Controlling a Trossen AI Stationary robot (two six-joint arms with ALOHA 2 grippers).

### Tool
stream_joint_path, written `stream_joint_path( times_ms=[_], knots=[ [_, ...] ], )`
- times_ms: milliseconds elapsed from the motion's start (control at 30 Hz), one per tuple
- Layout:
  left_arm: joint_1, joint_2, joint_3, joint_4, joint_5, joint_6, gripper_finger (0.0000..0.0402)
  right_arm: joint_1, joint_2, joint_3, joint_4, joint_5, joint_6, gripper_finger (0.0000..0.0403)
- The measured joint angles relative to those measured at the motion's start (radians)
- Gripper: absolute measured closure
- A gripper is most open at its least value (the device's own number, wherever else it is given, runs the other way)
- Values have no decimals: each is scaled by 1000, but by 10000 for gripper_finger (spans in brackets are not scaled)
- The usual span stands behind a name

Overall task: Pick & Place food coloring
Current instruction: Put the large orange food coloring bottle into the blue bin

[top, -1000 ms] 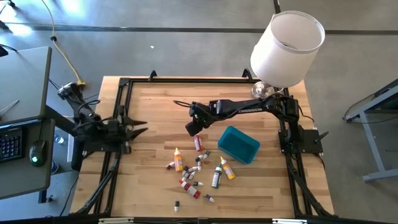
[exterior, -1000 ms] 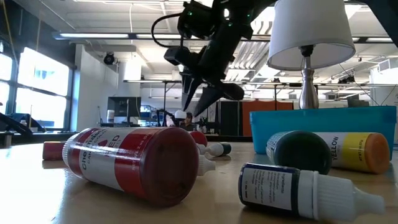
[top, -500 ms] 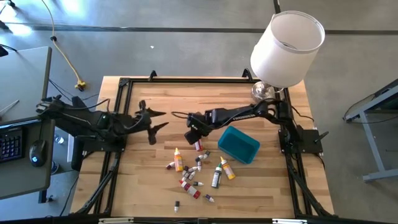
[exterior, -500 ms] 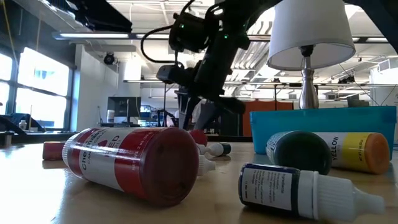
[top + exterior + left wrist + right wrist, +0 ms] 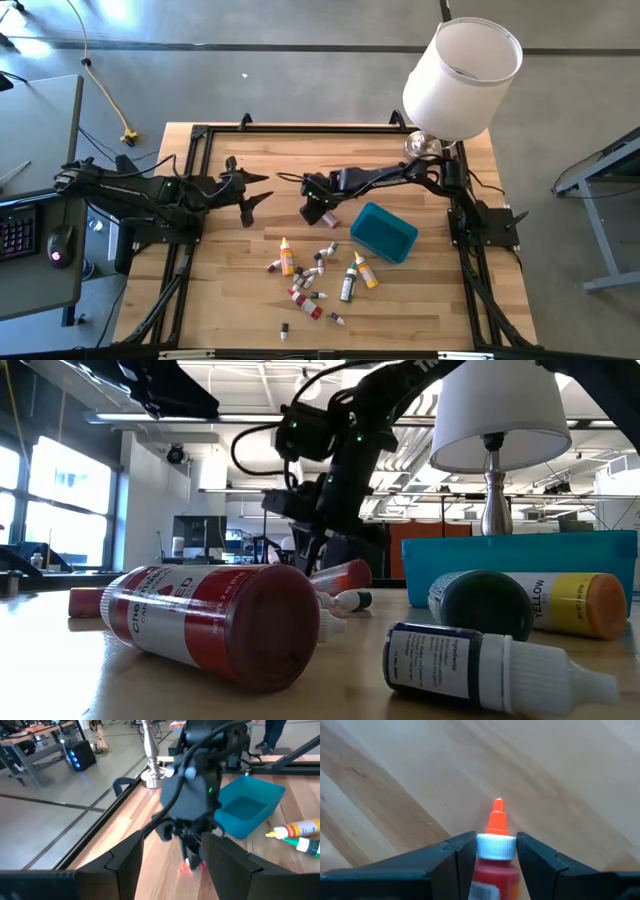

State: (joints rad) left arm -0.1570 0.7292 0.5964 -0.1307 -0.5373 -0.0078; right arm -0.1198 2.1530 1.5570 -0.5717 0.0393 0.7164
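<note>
A red food coloring bottle [image 5: 492, 855], white collar and orange tip showing, sits clamped between the right gripper's [image 5: 322, 214] two fingers; in the low view it [image 5: 340, 574] hangs tilted just above the wood. This gripper is near the table's middle, just beside the teal bin [image 5: 383, 232], on the side away from the lamp's arm mount.

The rest of the food coloring bottles [image 5: 305, 277] lie scattered on the wooden table [image 5: 260, 165], in front of the bin: a yellow one [image 5: 287, 257], a dark green one [image 5: 347, 287] beside another yellow one [image 5: 366, 271], and several small red and whitish ones. Up close in the low view lie a big red bottle [image 5: 215, 618] and a dark one with a white tip [image 5: 490, 666].

The bin's visible interior [image 5: 246, 808] shows bare teal floor with no bottle in it.

The left gripper [image 5: 246, 194] hovers over the table's left part with its fingers spread apart, holding nothing, pointing toward the right gripper.

A white-shaded lamp [image 5: 461, 78] stands at the far right corner.
</note>
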Motion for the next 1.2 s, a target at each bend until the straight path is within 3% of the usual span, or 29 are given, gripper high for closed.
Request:
stream_joint_path(
  times_ms=[300,467,600,833,933,1033,1100,1200],
  knots=[
    [0,0,0,-4,-5,2,204,-24,34,2,11,-40,-139,270],
    [0,0,0,-5,-5,2,204,-24,32,3,8,-49,-192,289],
    [0,0,0,-4,-7,-1,204,-26,24,2,20,-105,-202,289],
    [0,0,0,-4,-7,-27,204,-2,-123,-2,57,-77,-275,287],
    [0,0,0,-4,-7,-37,204,25,-232,-1,52,20,-321,288],
    [0,0,0,-8,-6,-71,204,84,-351,-4,25,184,-386,289],
    [0,0,0,-8,-6,-83,204,157,-425,-2,-2,346,-428,289],
    [0,0,0,-8,-6,-80,204,295,-496,-36,-22,696,-438,285]
  ],
)
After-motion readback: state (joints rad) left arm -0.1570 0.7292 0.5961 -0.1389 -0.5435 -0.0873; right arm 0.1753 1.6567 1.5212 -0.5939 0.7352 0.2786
